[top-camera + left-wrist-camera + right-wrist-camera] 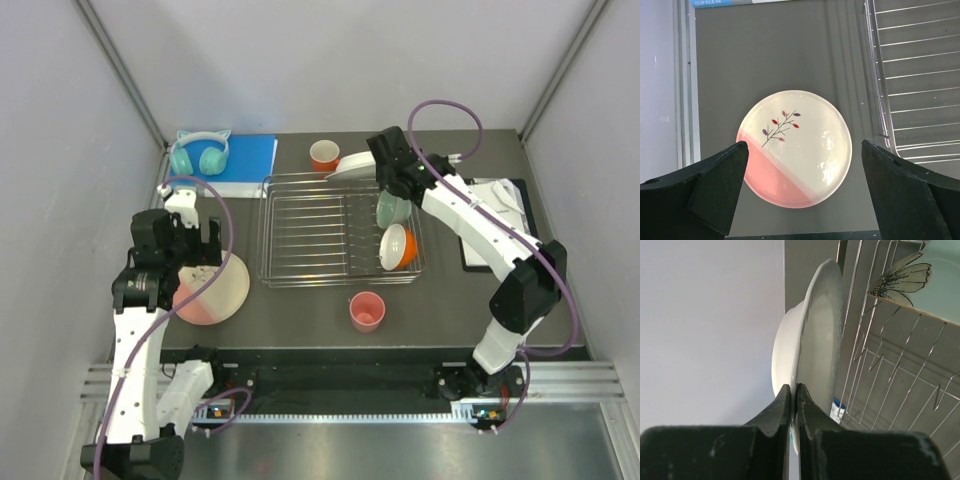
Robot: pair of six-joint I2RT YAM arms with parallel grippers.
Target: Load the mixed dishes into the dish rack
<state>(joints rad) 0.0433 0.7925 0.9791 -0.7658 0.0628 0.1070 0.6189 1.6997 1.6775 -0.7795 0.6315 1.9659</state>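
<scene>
The silver wire dish rack (300,235) stands mid-table, holding the mint-green bowl (391,208) and the white-inside orange bowl (397,247) at its right end. My right gripper (795,390) is shut on the rim of the white plate (352,165), held on edge above the rack's far right corner; the plate also shows in the right wrist view (812,335). My left gripper (802,165) is open above the pink-and-cream sprig plate (795,147), which lies flat left of the rack (215,290). The orange mug (324,155) stands behind the rack. The pink cup (367,311) stands in front.
Teal cat-ear headphones (200,152) lie on a blue folder (245,160) at the far left. A black clipboard with white paper (500,215) lies right of the rack, under my right arm. Grey walls close in both sides.
</scene>
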